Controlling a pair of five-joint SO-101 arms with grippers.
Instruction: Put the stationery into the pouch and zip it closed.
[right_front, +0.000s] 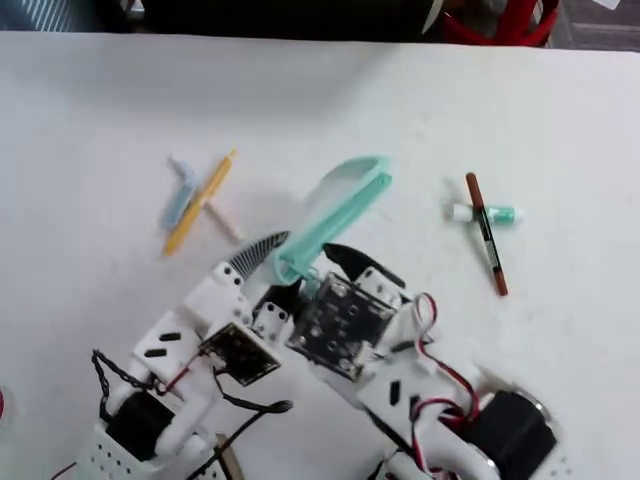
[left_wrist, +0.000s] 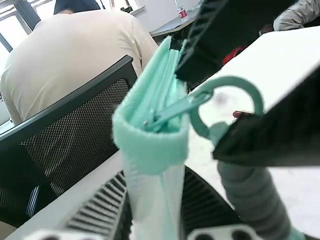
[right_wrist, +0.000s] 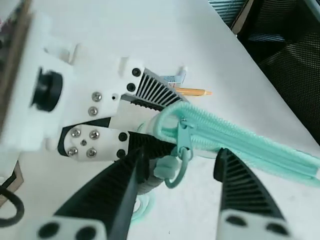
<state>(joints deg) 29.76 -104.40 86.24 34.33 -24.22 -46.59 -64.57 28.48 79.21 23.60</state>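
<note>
The mint-green pouch (right_front: 340, 203) is lifted off the table at a slant. My left gripper (right_front: 275, 268) is shut on its near end, and the left wrist view has the pouch (left_wrist: 150, 140) standing up between the ribbed fingers (left_wrist: 97, 212). The zipper pull ring (left_wrist: 232, 80) hangs at that end. My right gripper (right_wrist: 182, 167) is open, its black fingers either side of the pull ring (right_wrist: 186, 162), not pinching it. A yellow pen (right_front: 200, 203) lies crossed with a pale blue item on the left. A brown marker (right_front: 487, 235) crosses a green-and-white stick (right_front: 485, 213) on the right.
Both arms crowd the table's near middle, with cables (right_front: 430, 340) around them. A white tabletop (right_front: 320, 100) stretches behind the pouch. A person sits on a mesh chair (left_wrist: 75, 130) beyond the table edge.
</note>
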